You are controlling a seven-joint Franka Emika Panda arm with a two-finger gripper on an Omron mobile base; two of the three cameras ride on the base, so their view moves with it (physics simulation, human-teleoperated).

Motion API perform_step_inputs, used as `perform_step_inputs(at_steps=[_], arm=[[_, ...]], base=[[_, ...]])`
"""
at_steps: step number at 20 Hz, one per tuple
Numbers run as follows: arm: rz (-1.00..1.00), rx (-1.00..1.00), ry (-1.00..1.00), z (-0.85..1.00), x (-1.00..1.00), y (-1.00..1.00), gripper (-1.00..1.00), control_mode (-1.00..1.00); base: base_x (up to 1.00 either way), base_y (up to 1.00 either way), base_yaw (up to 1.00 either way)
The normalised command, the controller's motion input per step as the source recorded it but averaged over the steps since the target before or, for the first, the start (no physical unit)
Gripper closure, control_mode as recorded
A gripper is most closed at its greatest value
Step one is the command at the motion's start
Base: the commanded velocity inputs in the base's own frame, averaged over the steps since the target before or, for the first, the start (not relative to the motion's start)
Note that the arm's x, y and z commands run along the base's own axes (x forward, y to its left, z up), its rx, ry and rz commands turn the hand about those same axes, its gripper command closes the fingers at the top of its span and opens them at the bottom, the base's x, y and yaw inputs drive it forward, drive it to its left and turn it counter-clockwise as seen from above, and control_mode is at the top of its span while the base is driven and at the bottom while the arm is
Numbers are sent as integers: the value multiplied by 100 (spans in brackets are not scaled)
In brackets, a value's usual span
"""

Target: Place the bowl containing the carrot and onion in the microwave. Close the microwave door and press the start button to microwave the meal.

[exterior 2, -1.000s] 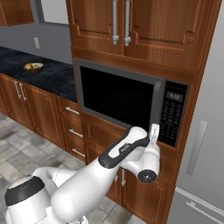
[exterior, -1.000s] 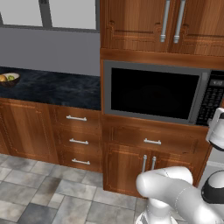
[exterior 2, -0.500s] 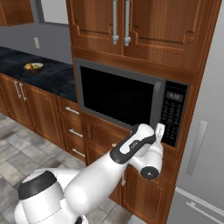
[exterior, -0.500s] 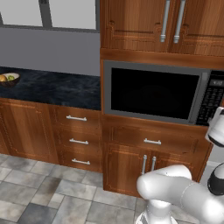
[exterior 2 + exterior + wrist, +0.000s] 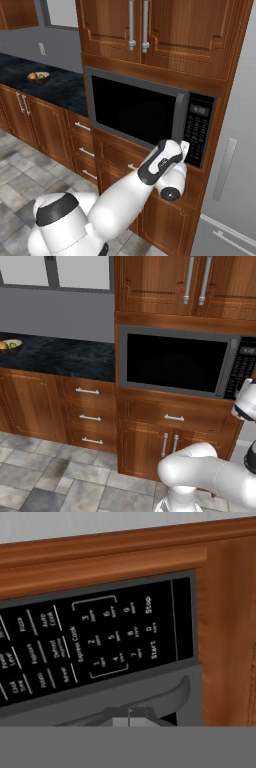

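The microwave (image 5: pixel 175 363) (image 5: pixel 132 110) sits built into the wood cabinets, and the microwave door (image 5: pixel 172 331) is closed, its black window showing nothing inside. The bowl, the carrot and the onion are hidden. My gripper (image 5: pixel 184 148) is shut with nothing in it, right in front of the lower left of the black keypad panel (image 5: pixel 198 131) (image 5: pixel 244 368). In the hand view the keypad (image 5: pixel 100 642) appears rolled sideways, the Start button (image 5: pixel 152 650) lies a little above my closed gripper (image 5: pixel 130 718), and the grey door handle (image 5: pixel 172 693) curves just beside the tips.
A small dark bowl of fruit (image 5: pixel 11 346) (image 5: pixel 38 76) stands on the dark counter (image 5: pixel 65 358) far to the left. Wooden drawers (image 5: pixel 87 403) and cabinet doors (image 5: pixel 165 443) lie below, upper cabinets above. A grey fridge front (image 5: pixel 230 165) is to the right of the microwave.
The hand has shifted to the right, from in front of the door's handle edge to the keypad panel. The gripper has stayed shut and the door closed.
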Motion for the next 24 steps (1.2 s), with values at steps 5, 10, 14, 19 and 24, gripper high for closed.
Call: perform_step_inputs(at_steps=[5, 10, 14, 19, 24], arm=[[-4, 2, 0, -15, 19, -1, 100, -100], [-4, 2, 0, -12, 19, -3, 100, -100], [-4, 2, 0, -17, 17, -6, 100, -100], [-5, 2, 0, -15, 18, -7, 100, -100], [-5, 2, 0, -17, 23, -3, 100, -100]], base=[[0, 0, 0], [0, 0, 0], [0, 0, 0], [0, 0, 0], [0, 0, 0]])
